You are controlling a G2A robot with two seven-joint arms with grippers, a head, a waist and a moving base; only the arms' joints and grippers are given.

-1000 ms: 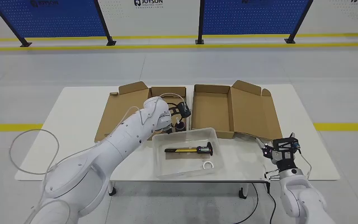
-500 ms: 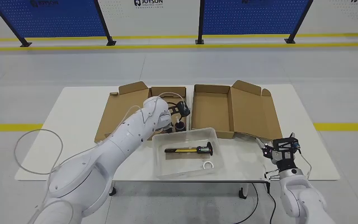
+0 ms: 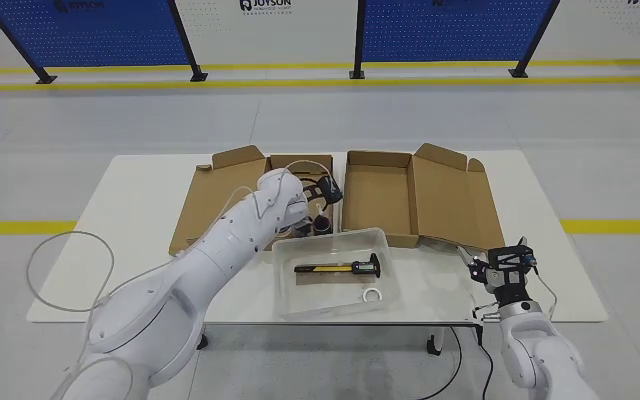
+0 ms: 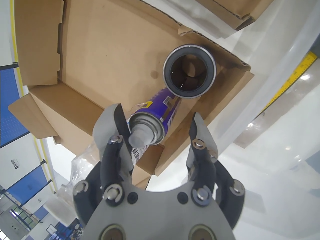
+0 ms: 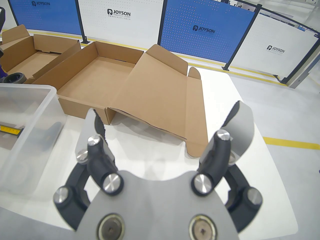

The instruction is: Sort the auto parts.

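the left fingers (image 4: 157,116) hang spread, released, over the left box (image 4: 100,51), 11 o'clock from the clear bin (image 3: 385,262). the spray can (image 4: 160,108) stands in the box, cap end beside one finger, long axis upright next to the black ring (image 4: 189,71). the right fingers (image 5: 165,118), also spread and empty, are well apart at the tabletop's (image 3: 140,230) 4 o'clock. the can's axis is plain from the left wrist, too small to tell from the top.

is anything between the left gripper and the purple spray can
Nothing visible. The left gripper hangs open over the purple spray can, whose cap end sits beside one finger. The black ring lies beside the can in the cardboard box, not between them.
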